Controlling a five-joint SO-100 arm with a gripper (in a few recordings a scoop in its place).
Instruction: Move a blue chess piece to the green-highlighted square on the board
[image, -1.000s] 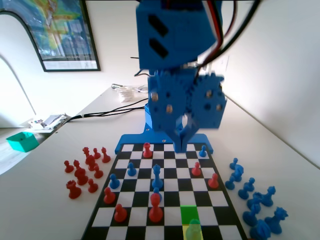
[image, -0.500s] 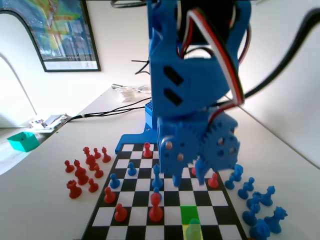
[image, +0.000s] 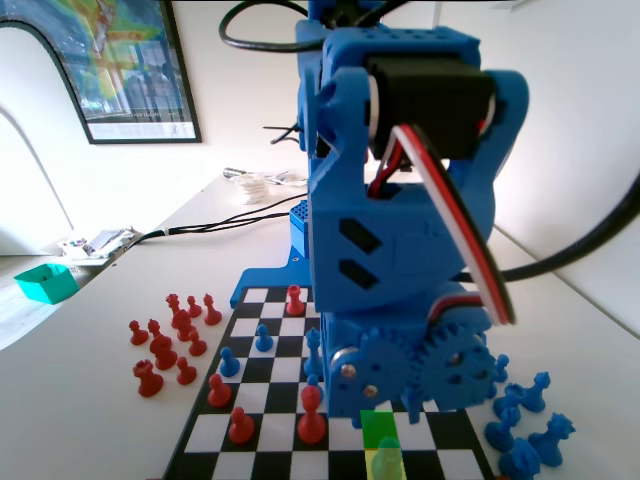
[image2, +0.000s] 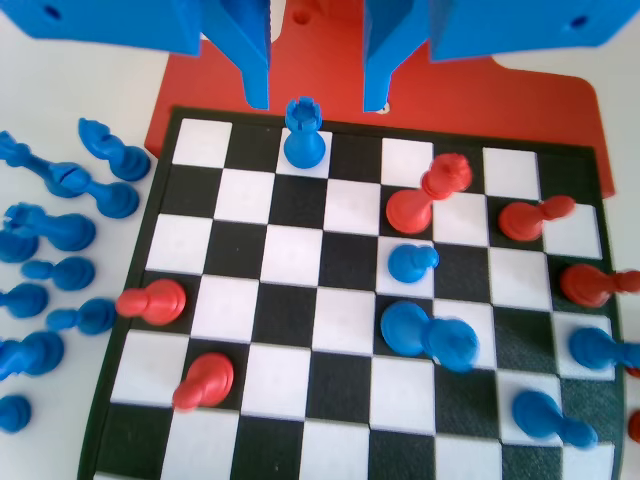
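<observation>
Blue plastic is crowding the fixed view: the blue two-finger gripper is hanging low over the near end of the black-and-white chequered chessboard, its tips just above the bright translucent green-highlighted square. The small blue plastic rook with a notched head, tinted green-yellow, is standing on the pale yellow square right in front of that green one, at the board's near edge. In the wrist view the gripper is showing its two jaws apart, nothing between them, and the blue rook is sitting upright on a white square just below the gap. Red and blue pieces are dotting the board, with spare blue ones lying off its left side.
</observation>
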